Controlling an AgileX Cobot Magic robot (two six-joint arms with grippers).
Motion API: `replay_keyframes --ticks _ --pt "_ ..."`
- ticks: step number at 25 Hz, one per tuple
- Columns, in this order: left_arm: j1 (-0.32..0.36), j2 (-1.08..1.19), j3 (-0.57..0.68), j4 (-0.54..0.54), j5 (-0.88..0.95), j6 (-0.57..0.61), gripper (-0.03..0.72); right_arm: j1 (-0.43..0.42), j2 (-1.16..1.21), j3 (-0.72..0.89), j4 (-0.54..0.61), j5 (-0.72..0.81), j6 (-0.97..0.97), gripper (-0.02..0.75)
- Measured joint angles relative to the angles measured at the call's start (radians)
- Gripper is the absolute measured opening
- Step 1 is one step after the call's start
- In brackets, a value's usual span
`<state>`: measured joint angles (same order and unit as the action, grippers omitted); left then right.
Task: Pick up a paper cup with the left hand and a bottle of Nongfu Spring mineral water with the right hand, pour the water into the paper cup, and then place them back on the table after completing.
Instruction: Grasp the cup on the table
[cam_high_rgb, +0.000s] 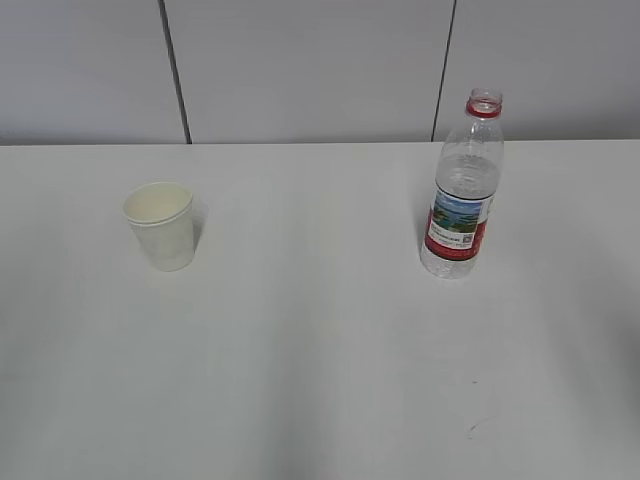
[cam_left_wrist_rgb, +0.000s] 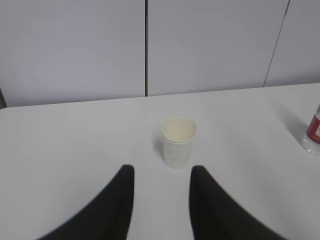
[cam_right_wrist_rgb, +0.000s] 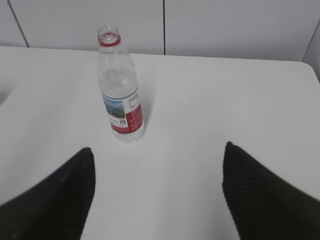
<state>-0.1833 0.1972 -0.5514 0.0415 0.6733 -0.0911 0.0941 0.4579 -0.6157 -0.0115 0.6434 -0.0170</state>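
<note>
A white paper cup (cam_high_rgb: 160, 225) stands upright on the white table (cam_high_rgb: 300, 340), left of centre. A clear uncapped Nongfu Spring bottle (cam_high_rgb: 462, 190) with a red-and-picture label stands upright at the right, partly filled with clear water. Neither arm shows in the exterior view. In the left wrist view the left gripper (cam_left_wrist_rgb: 161, 172) is open and empty, with the cup (cam_left_wrist_rgb: 178, 141) a short way ahead of its fingers. In the right wrist view the right gripper (cam_right_wrist_rgb: 157, 150) is wide open and empty, with the bottle (cam_right_wrist_rgb: 120, 87) ahead and to its left.
A grey panelled wall (cam_high_rgb: 310, 65) runs along the table's far edge. A few small dark scuffs (cam_high_rgb: 478, 425) mark the table near the front right. The bottle's base (cam_left_wrist_rgb: 312, 137) shows at the right edge of the left wrist view.
</note>
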Motion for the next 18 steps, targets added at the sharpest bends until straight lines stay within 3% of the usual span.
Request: replay_keyframes --ticks 10,18 --pt "0.0 0.42 0.02 0.002 -0.536 0.0 0.242 0.0 0.299 0.0 0.021 -0.359 0.017 0.586" --pt "0.0 0.665 0.202 -0.007 -0.993 -0.001 0.242 0.0 0.447 0.0 0.021 -0.496 0.017 0.585"
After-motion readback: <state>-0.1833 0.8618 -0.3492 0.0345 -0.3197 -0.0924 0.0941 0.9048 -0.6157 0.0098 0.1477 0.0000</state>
